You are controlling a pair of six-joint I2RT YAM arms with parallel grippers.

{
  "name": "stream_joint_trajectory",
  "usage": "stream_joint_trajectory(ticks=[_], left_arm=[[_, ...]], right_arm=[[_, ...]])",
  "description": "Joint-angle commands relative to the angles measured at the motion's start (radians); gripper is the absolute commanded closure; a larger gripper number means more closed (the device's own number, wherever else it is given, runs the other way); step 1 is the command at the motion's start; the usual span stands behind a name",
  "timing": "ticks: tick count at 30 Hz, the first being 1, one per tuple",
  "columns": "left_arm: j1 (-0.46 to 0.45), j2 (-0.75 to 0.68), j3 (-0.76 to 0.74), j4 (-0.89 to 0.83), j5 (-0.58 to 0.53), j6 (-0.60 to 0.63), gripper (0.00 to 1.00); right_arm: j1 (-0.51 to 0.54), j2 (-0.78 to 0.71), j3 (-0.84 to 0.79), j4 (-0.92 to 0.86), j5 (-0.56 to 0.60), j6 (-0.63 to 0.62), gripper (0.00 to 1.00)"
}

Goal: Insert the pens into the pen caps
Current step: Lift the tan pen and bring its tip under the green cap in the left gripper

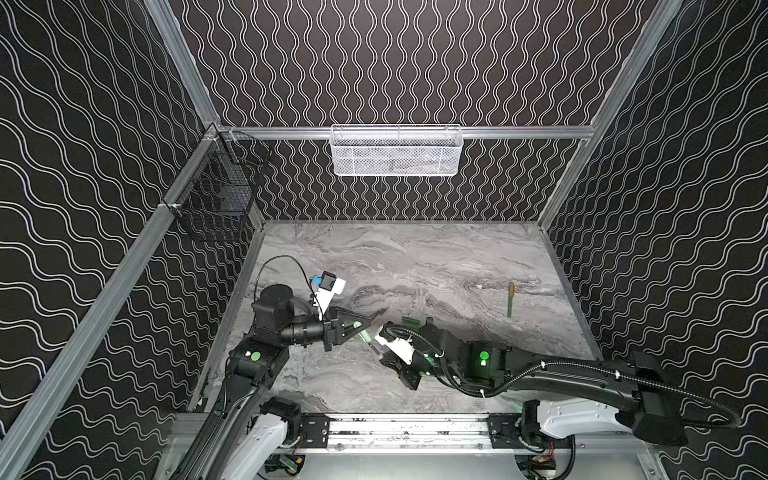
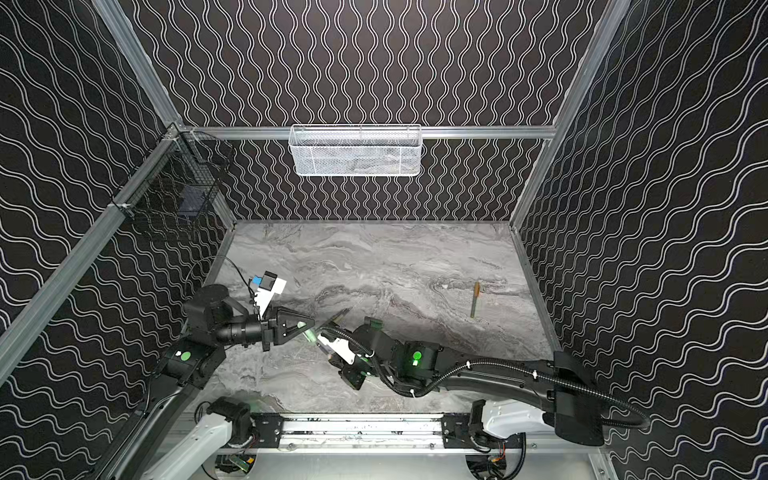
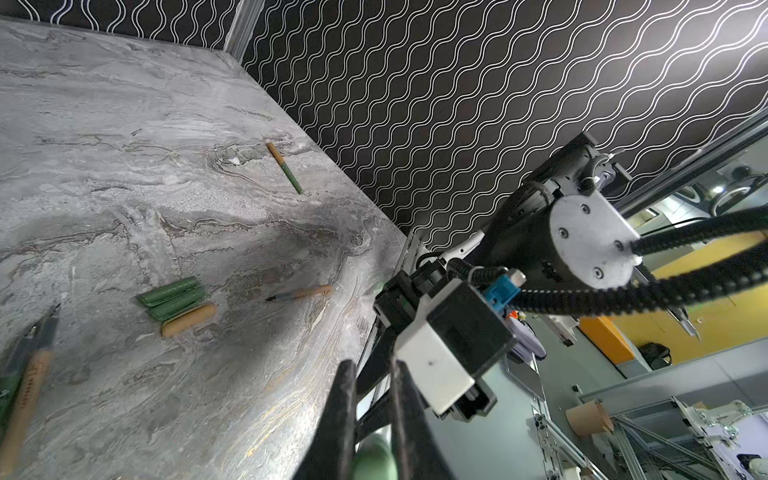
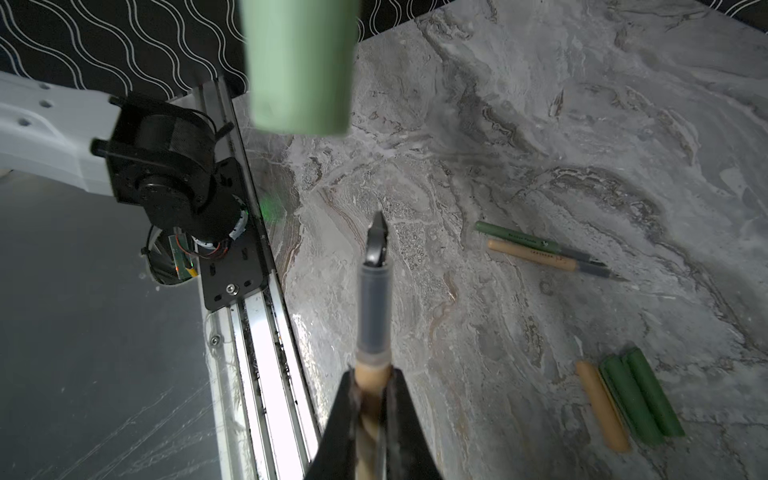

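Tan barrel in the right wrist view: my right fingers [image 4: 338, 428] are pinched narrow around a tan pen [image 4: 374, 316], its grey grip and dark nib sticking out past them. Off the nib, with a clear gap, hangs a pale green cap [image 4: 299, 66], large and blurred. On the grey marbled desk [image 4: 540, 124], a green pen [image 4: 523, 240] and a second tan pen [image 4: 536, 257] lie side by side, touching, nibs the same way. Apart from them, a tan cap [image 4: 602, 405] and two green caps [image 4: 631, 401] lie in a row, pressed together.

From my left wrist, my left fingers [image 3: 345, 419] are drawn narrow on the pale green cap [image 3: 374, 457], which shows between them. The two green caps [image 3: 170, 289] and the tan cap [image 3: 189, 320] lie on the desk, and a loose pen [image 3: 301, 293], tan with a dark nib, lies alone near them. Close to the wall lies a capped pen [image 3: 286, 168], green barrel with a tan cap on.

In both top views my left fingers [image 1: 368, 325] [image 2: 311, 327] reach in from the left with the cap, and the held pen's nib sits just beside it. The capped pen [image 1: 510, 300] [image 2: 475, 299] lies well apart, over on the right. Only a green edge of the caps shows past my right arm [image 1: 561, 372].
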Motion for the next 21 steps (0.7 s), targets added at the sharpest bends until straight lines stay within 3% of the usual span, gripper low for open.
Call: stream_joint_trajectory(ticks=[1, 21], left_arm=[[0.002, 0.006, 0.003, 0.018, 0.004, -0.001, 1.0], [0.024, -0.003, 0.013, -0.009, -0.028, 0.011, 1.0]], right_arm=[[0.001, -0.021, 0.001, 0.078, 0.002, -0.013, 0.98], [0.002, -0.035, -0.005, 0.056, -0.008, -0.016, 0.98]])
